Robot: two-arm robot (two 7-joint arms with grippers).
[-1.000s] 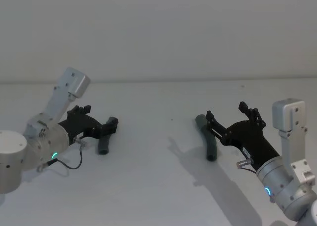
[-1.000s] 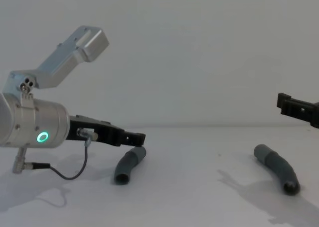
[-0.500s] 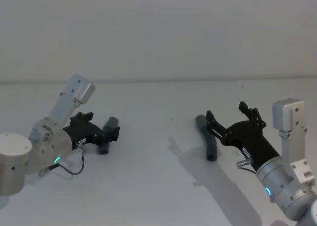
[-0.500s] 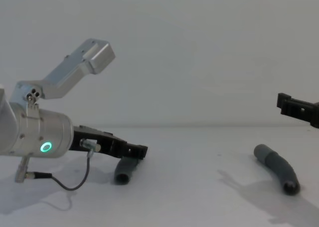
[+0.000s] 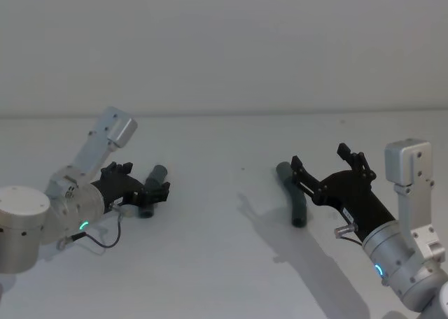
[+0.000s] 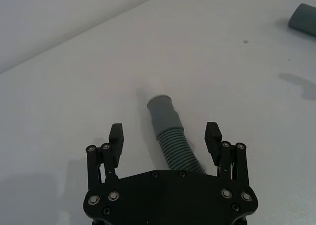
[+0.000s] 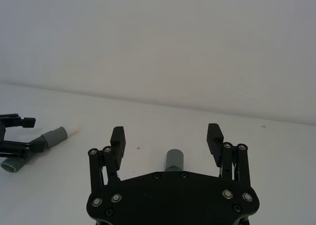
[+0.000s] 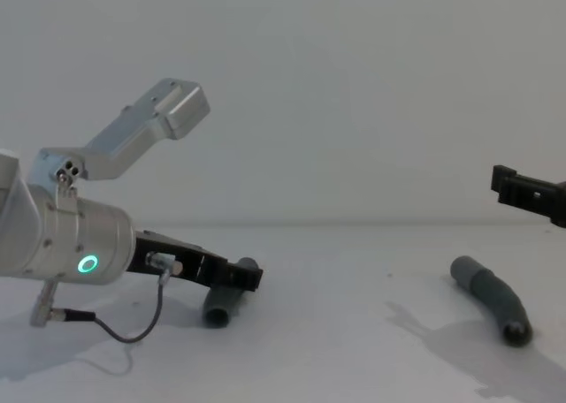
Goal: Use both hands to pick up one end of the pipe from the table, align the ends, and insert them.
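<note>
On the white table (image 5: 224, 263) lie the two dark grey pieces of the pipe. The left piece (image 5: 152, 182) (image 8: 221, 307) has a ribbed part, which lies between the fingers of my open left gripper (image 5: 150, 192) (image 6: 164, 132); the fingers stand apart from it on both sides. In the right wrist view this piece (image 7: 49, 137) ends in a grey tip (image 7: 72, 130). The right curved piece (image 5: 294, 196) (image 8: 493, 297) lies under and just ahead of my right gripper (image 5: 320, 158) (image 7: 166, 132), which hovers open above it. Its round end (image 7: 174, 160) shows between those fingers.
A pale grey wall (image 5: 224, 46) rises behind the table. A thin black cable (image 8: 124, 332) hangs in a loop from the left wrist. Bare table lies between the two pieces.
My left gripper has come down and forward, from above the left piece to straddling its ribbed part near the table. The right arm and both pieces have not moved.
</note>
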